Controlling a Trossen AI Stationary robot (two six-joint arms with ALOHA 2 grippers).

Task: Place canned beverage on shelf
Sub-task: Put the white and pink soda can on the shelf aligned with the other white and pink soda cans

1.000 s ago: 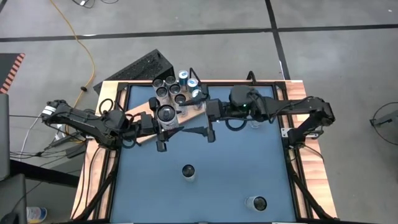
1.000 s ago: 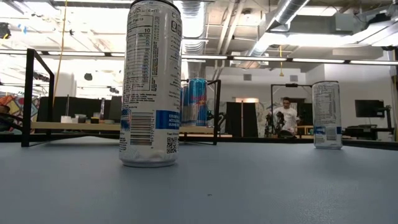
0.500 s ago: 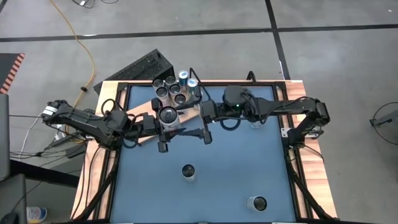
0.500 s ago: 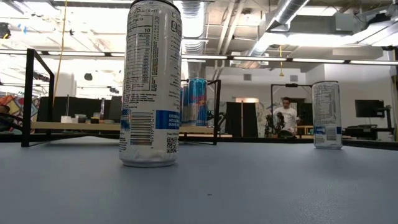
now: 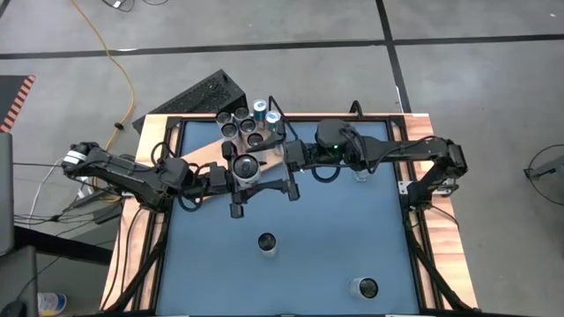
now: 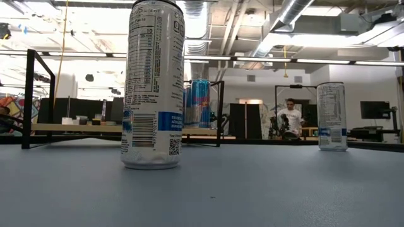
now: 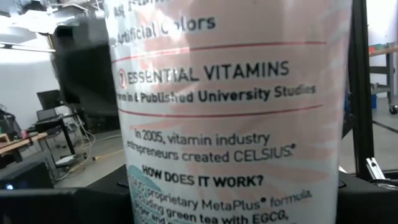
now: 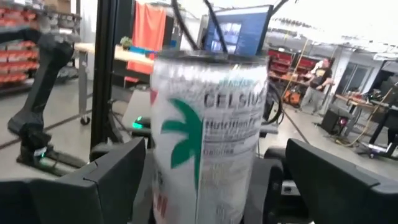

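White Celsius can, pinched by the left gripper, is held in the air well above the shelf, close to the wide-spread right gripper, so placement appears not yet done or a handover begun.

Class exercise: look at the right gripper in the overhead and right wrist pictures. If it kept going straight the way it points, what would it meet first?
Most likely the can held by the left gripper. The right gripper is open, and the can sits centred between its fingers, so it would probably enter the gap; how far off is unclear.

Cluster of cans on shelf at table's far edge, two cans nearer front
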